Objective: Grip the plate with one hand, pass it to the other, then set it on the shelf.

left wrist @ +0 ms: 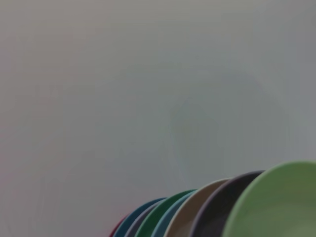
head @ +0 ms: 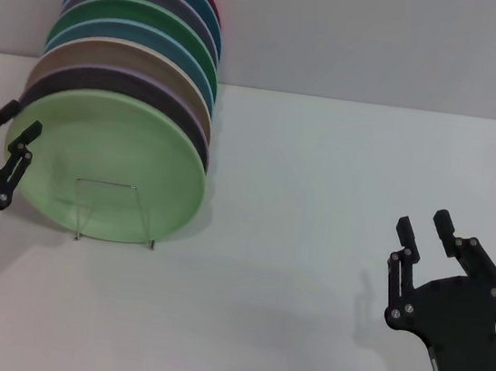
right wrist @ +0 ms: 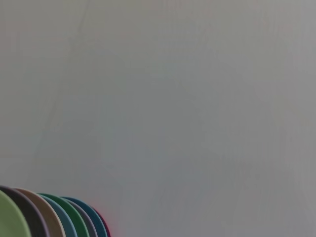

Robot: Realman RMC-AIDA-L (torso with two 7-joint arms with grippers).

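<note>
Plate (head: 114, 163), light pastel green, stands upright on edge at the near end of a row of plates in the clear plate rack (head: 115, 212). Rack sits on the white table (head: 319, 204), left of centre. Only the front wire loops of the rack show; the rest is hidden by the plates.

Behind the pastel-green plate, toward the far wall: dark purple plate (head: 106, 84), tan plate (head: 119, 54), light blue, darker green plate (head: 138, 15), grey-lilac, teal, red at the far end. All lean in the same stack line.

Left gripper (head: 3, 135) at the left edge of the table, fingers barely open, at the left rim of the pastel-green plate. Contact with the rim cannot be confirmed from the head view; the rim is between the fingers. Left wrist view shows plate rims only, pastel-green plate nearest the camera.

Right gripper (head: 427, 229) low at the near right, well apart from the rack, fingers spread and holding nothing. Right wrist view shows the same row of rims, far off.

Progress, judged from layout: plate is seated in the rack and the left gripper is opening around its rim, so grip, hand-over and placement appear complete. If so, what is left is only clearing the left arm away from the rim without knocking the row. Risk: a brush on the front plate could tip it out of its slot.
</note>
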